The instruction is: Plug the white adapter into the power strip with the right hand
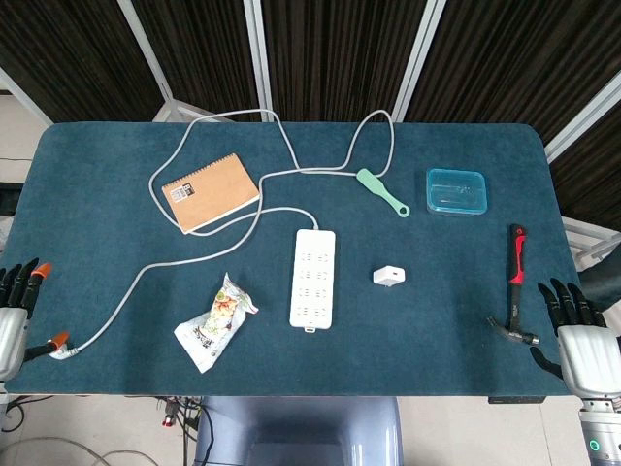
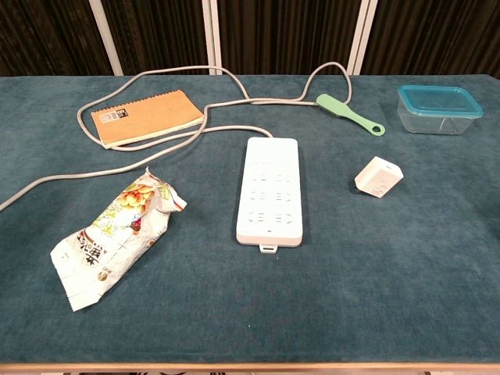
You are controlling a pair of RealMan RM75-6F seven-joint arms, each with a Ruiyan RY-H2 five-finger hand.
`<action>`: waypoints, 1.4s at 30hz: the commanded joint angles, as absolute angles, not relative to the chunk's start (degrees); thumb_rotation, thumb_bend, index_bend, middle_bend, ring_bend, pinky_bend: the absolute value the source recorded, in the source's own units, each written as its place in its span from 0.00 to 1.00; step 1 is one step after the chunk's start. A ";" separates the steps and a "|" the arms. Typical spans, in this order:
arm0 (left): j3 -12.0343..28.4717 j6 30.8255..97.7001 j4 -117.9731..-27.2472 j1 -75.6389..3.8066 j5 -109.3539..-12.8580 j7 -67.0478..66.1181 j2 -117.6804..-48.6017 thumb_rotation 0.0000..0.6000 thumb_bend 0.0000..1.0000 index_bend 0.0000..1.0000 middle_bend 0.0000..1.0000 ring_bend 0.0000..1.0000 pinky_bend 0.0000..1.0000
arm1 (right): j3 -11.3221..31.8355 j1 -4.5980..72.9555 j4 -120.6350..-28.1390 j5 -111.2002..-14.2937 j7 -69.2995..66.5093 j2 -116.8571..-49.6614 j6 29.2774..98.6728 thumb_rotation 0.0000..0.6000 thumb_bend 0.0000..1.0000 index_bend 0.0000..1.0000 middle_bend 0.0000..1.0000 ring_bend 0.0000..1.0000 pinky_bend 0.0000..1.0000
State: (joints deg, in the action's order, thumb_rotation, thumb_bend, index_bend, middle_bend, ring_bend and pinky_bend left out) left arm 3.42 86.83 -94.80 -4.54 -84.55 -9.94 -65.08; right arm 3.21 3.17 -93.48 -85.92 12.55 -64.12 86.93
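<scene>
Adapter (image 1: 389, 276) loose on counter (image 1: 97, 194), just right of strip (image 1: 312, 277), apart. Small, light, rigid, smooth plastic; likely slips. Pinch flat sides, prongs left free. Right hand (image 1: 582, 345) at counter edge, fingers (image 1: 561, 297) spread, empty. Left hand (image 1: 12, 320) also empty.

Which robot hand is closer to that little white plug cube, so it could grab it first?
The right robot hand. The white adapter lies right of the power strip, on its side; the left robot hand sits at the far left edge.
</scene>
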 commanded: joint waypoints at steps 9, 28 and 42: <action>3.44 87.47 -95.88 -4.05 -84.35 -9.13 -64.59 1.00 0.07 0.08 0.00 0.00 0.00 | 3.25 3.19 -93.40 -84.81 10.42 -64.89 85.82 1.00 0.25 0.09 0.08 0.07 0.20; 3.03 86.70 -96.64 -4.25 -84.50 -9.23 -64.75 1.00 0.07 0.08 0.00 0.00 0.00 | 3.93 3.32 -95.45 -79.47 6.63 -65.21 81.79 1.00 0.25 0.13 0.09 0.07 0.20; 2.58 86.05 -97.06 -4.42 -84.67 -10.17 -64.98 1.00 0.07 0.08 0.00 0.00 0.00 | 9.05 13.96 -102.57 -65.28 -1.81 -58.18 58.72 1.00 0.26 0.13 0.10 0.08 0.17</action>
State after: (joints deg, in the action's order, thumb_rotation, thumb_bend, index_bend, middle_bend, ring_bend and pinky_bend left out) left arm 2.58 86.04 -97.04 -4.43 -84.66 -10.18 -64.97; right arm 6.44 9.19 -100.08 -71.24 0.09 -61.43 66.46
